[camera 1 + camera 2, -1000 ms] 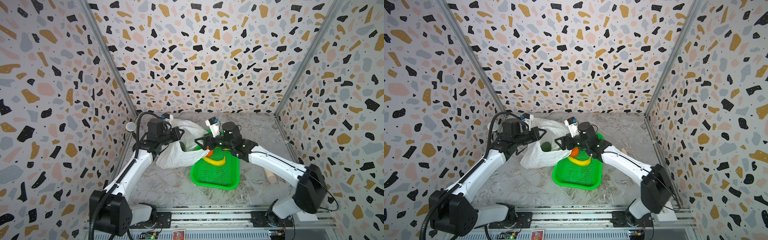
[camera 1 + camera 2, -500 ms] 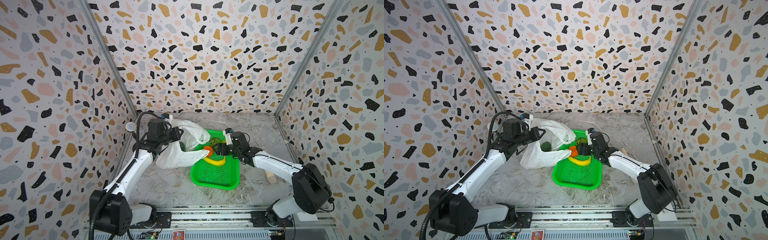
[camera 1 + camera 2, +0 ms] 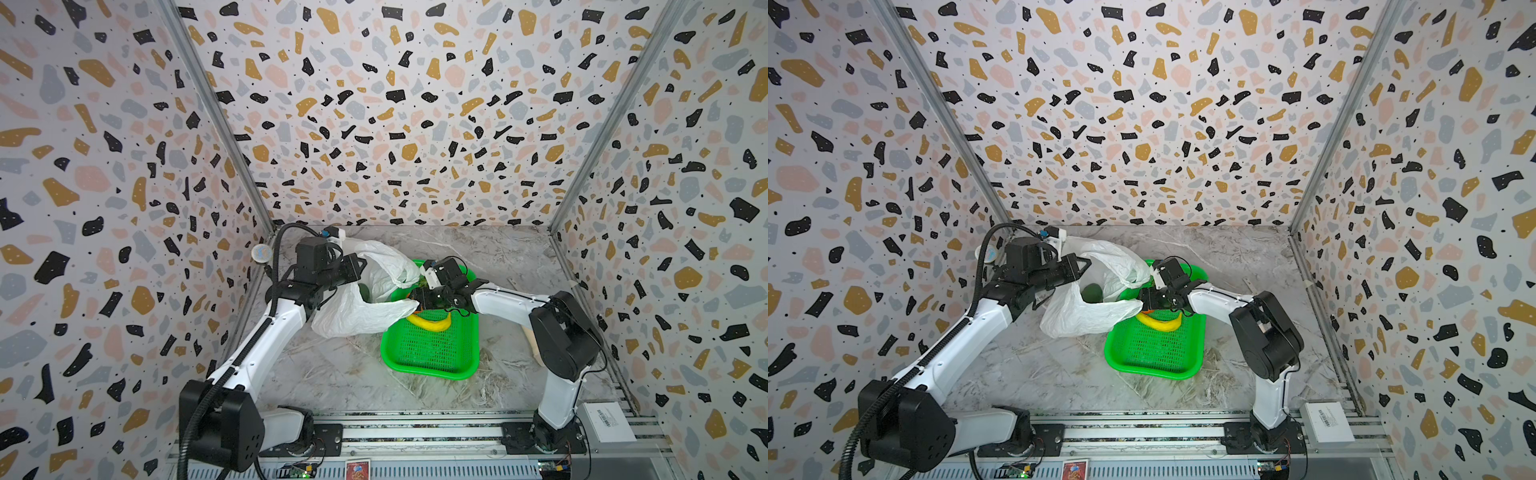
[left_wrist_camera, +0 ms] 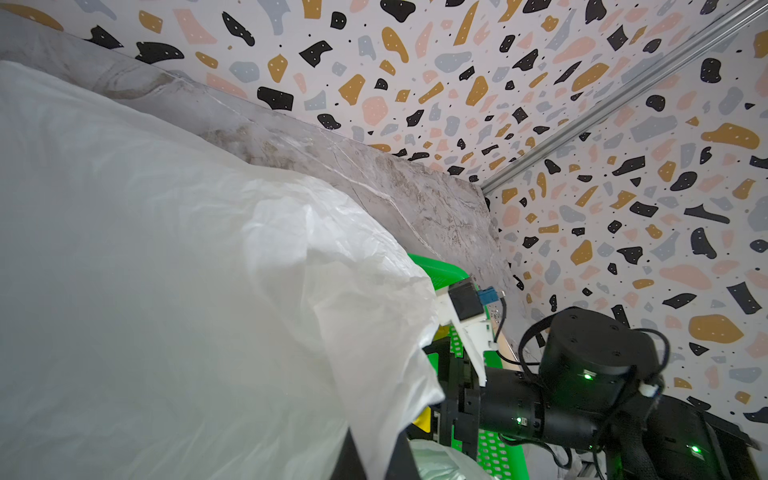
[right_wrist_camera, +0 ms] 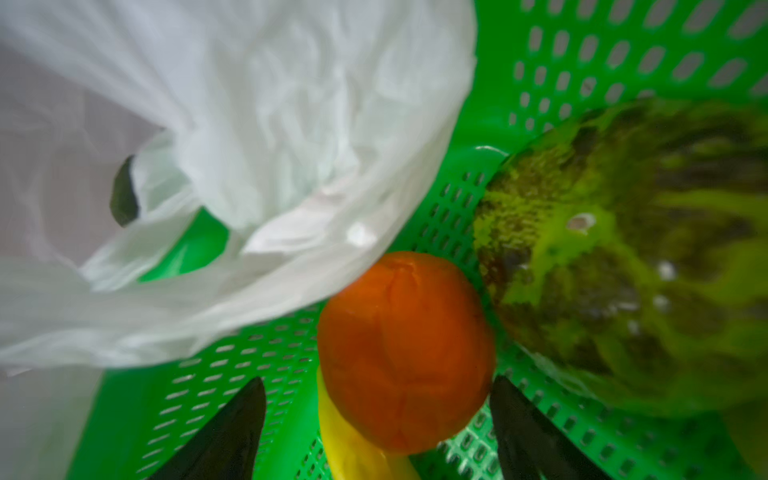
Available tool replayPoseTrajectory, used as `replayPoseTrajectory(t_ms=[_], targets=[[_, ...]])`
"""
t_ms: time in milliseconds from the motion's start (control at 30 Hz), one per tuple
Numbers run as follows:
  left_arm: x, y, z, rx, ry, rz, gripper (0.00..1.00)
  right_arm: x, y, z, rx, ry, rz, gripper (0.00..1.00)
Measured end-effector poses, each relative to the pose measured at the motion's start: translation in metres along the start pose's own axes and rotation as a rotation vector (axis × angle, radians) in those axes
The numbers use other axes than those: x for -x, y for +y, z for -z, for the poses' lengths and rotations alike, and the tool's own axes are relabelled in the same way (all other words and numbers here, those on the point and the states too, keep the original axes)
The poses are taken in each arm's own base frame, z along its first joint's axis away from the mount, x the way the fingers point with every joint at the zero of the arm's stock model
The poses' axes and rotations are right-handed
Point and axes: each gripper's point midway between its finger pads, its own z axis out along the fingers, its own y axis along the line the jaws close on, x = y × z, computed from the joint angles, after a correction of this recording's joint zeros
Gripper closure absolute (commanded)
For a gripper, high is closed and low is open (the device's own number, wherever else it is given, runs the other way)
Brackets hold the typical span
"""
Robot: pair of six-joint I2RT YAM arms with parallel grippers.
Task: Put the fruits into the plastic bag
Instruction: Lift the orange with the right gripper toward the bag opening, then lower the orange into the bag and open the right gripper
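Right gripper (image 5: pixel 376 386) is down in the tray (image 3: pixel 415 370), jaws spread wide with the orange (image 5: pixel 405 353) sitting between them. One finger is right at its edge, the other is a bit off it, so it's not clamped. The orange rests on one end of the banana (image 5: pixel 353 449), and the bumpy green fruit (image 5: pixel 623 257) is just beside it against the tray wall.

Left gripper (image 3: pixel 355 268) is up off the tray's far corner, pinched tight on the bag's (image 3: pixel 357 316) upper edge. The mouth gapes toward the tray and the lower lip drapes over the rim.

In both top views there's one avocado (image 3: pixel 1092 293) inside the bag. The right wrist view only catches a dark sliver of it. The orange and the bumpy fruit are clear only from that wrist, since the arm covers most of them from above. The whole curve of the banana only shows from above.
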Motion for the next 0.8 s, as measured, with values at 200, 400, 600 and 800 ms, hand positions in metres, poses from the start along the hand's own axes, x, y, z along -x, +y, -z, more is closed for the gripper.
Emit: replayPoseTrajectory(t_ms=[200, 400, 600, 800], targets=[[0.000, 0.000, 0.000, -0.001, 0.001, -0.001, 1.00, -0.008, -0.003, -0.027, -0.087, 0.057, 0.058, 0.18], [-0.001, -0.001, 0.000, -0.006, 0.004, -0.001, 1.00, 0.001, 0.000, -0.034, -0.146, 0.034, 0.111, 0.33], [-0.002, -0.001, -0.001, -0.008, 0.008, 0.001, 1.00, 0.005, -0.005, -0.026, -0.186, -0.009, 0.135, 0.47], [-0.003, -0.002, -0.001, -0.014, 0.013, 0.000, 1.00, 0.019, 0.002, 0.041, -0.210, -0.190, 0.155, 0.47]])
